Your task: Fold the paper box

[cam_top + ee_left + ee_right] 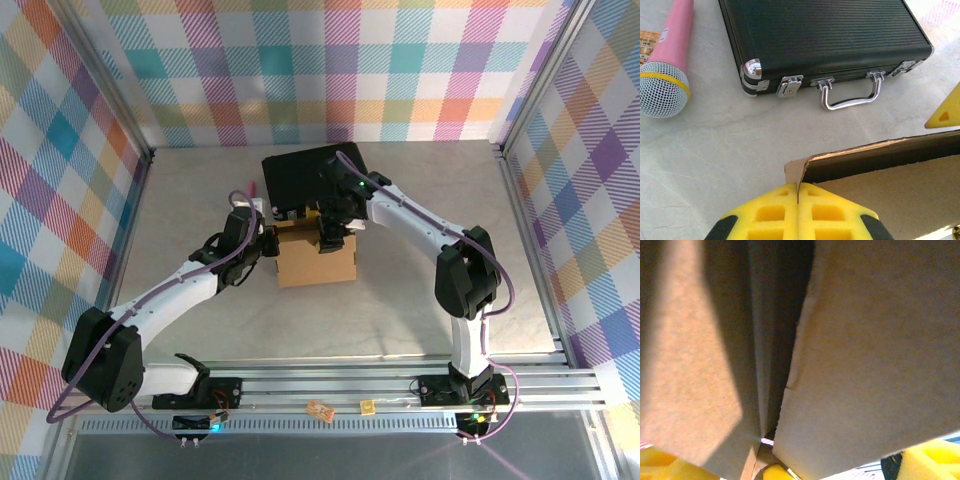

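The brown paper box point(318, 258) stands partly folded in the middle of the table, in front of the black case. My left gripper point(268, 241) is at its left edge. In the left wrist view the yellow fingers point(780, 210) are pressed together on a thin cardboard flap point(796, 172) at the box's corner, so the left gripper point(798, 189) is shut on it. My right gripper point(335, 234) reaches down at the box's far side. In the right wrist view cardboard panels point(875, 350) stand between its widely spread yellow fingers point(932, 460), and one tip point(945, 112) shows beside the box.
A black hard case point(825, 40) with metal latches and a handle lies just behind the box point(312, 175). A pink microphone point(667, 60) lies to its left point(246, 194). Metal frame rails and checkered walls enclose the table point(180, 260).
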Tool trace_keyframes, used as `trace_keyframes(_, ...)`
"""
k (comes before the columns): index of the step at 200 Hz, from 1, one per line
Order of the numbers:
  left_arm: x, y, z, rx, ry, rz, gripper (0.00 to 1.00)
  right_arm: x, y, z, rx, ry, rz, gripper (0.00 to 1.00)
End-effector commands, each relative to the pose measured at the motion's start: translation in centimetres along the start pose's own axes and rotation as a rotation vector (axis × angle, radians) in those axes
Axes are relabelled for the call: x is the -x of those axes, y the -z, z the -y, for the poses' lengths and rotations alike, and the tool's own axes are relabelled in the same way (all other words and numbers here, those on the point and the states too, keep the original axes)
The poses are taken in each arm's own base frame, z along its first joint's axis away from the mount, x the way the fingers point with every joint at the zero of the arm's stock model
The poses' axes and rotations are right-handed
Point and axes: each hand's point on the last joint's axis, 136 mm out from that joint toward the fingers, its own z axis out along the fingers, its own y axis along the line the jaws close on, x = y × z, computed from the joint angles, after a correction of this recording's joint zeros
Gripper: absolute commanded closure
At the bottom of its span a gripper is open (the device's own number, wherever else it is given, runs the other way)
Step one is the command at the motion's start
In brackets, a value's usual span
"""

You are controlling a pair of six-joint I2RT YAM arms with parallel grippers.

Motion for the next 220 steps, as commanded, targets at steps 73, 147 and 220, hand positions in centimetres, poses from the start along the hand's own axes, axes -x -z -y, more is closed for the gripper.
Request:
trace_keyframes(73, 2.0, 1.0, 1.6, -0.06, 0.024, 0.093, 1.0, 0.5, 0.4, 1.9, -0.058, -0.059, 0.029, 0.43)
trace_keyframes(147, 2.2, 1.2, 2.4, -0.095, 0.026, 0.118, 1.0, 0.7, 1.5, 2.4, -0.065, -0.078, 0.054, 0.52)
trace_keyframes(220, 2.1, 1.7, 2.7, -0.12, 0.054, 0.114, 1.0, 0.8, 1.2, 2.8, -0.068, -0.078, 0.048, 0.52)
